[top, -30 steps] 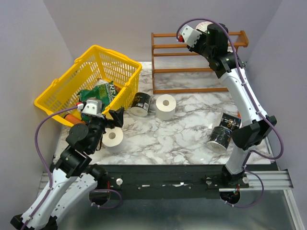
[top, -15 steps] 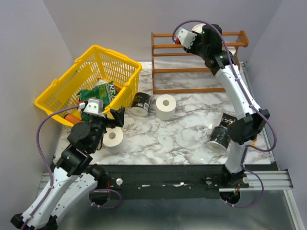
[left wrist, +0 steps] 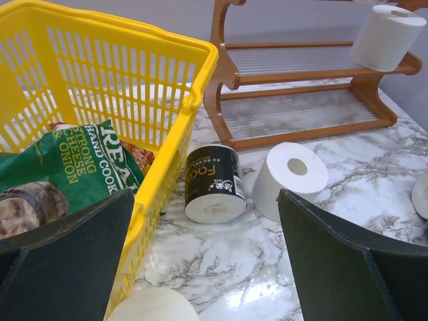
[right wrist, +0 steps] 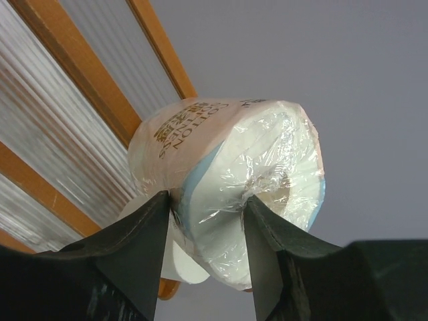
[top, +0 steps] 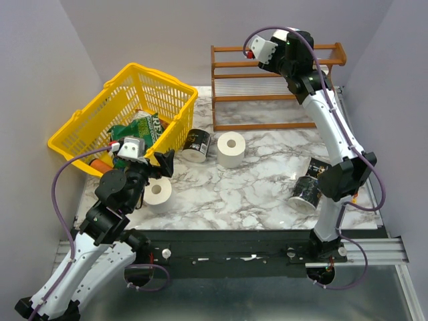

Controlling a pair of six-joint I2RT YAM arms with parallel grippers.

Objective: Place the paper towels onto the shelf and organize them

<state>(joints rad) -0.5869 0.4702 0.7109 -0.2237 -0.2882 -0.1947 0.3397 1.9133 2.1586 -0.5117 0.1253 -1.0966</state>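
The right gripper [right wrist: 207, 200] is up at the middle of the reddish-brown wooden shelf [top: 231, 65], at its top tier. Between its two dark fingers [right wrist: 134, 247] sits a short white paper towel roll in a clear, crinkled plastic wrapper with faint gold print [right wrist: 227, 154]. A finger touches the wrapper on each side, but whether they press on it or only flank it cannot be told. In the left wrist view another white roll rests tilted at the right end of an upper tier. The tiers are pale ribbed slats set between smooth wooden rails.

The left gripper [top: 162, 162] hangs high above the table at the near left, its fingers wide apart with nothing held. Below it a bare white roll with a hollow core [top: 158, 194] stands on end on the grey-veined marble-patterned table [top: 267, 200]. A second bare roll [top: 231, 148] stands near the front of the shelf. To its left a black-labelled cylinder [top: 197, 146] lies on its side, just beside the yellow plastic lattice basket [top: 87, 114]. The basket holds a green printed bag [top: 137, 130]. Another black-labelled cylinder [top: 309, 187] lies at the near right.

Compared with half a second ago, the right wrist has shifted slightly rightward along the top tier. The left arm and everything on the table lie as they did.
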